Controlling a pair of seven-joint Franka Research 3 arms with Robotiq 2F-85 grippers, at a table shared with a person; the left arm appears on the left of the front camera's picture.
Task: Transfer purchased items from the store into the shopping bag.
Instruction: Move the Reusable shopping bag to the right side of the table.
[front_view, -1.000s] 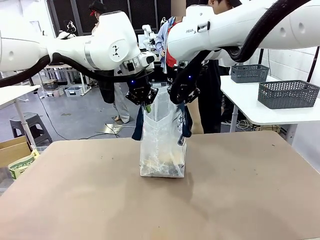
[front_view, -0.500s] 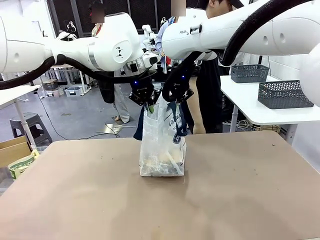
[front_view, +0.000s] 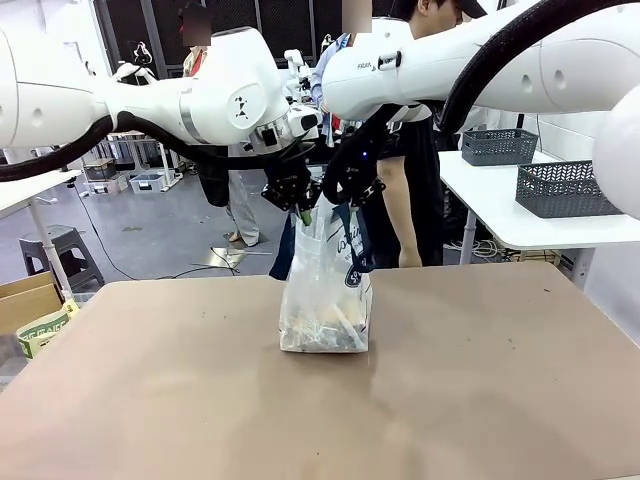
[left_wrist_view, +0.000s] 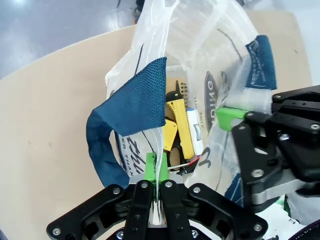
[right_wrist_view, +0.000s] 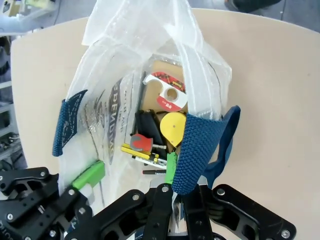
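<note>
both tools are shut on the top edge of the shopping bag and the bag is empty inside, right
Not empty. The right wrist view looks down into the shopping bag and shows purchased items lying at its bottom. The rest holds: the left tool and the right tool are each shut on the bag's top edge.

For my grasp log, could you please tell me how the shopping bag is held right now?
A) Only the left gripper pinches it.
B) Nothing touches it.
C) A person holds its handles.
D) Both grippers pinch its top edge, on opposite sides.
D: the left gripper and the right gripper are each shut on the upper rim of the shopping bag, holding its mouth open.
</note>
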